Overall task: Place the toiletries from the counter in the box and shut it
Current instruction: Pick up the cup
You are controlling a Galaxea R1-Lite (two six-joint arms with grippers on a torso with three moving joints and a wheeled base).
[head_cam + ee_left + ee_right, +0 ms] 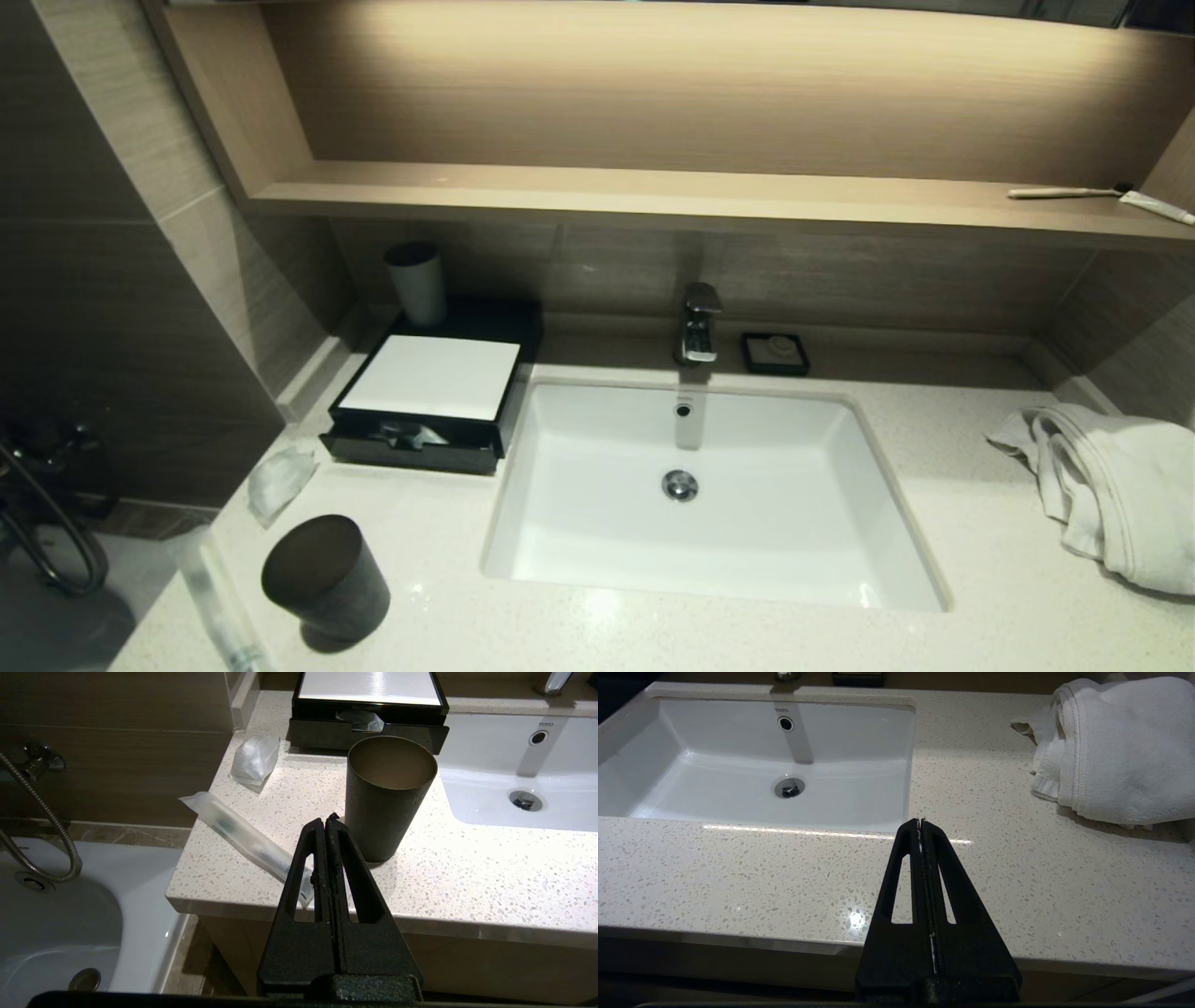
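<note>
A black box (425, 401) with a white top stands at the back left of the counter, its drawer pulled partly out with a wrapped item inside; it also shows in the left wrist view (369, 714). A small clear-wrapped packet (278, 478) (256, 758) lies in front of it. A long clear-wrapped toothbrush packet (219, 597) (247, 840) lies at the counter's left front edge. My left gripper (326, 820) is shut and empty, off the counter's front edge by the toothbrush packet. My right gripper (920, 822) is shut and empty, at the front edge right of the sink.
A dark cup (327, 577) (387, 793) stands between the packets and the white sink (709, 495). Another cup (417, 280) stands behind the box. A white towel (1111, 485) lies at the right. A faucet (699, 322) and soap dish (775, 353) are behind the sink. A bathtub (70, 933) lies left of the counter.
</note>
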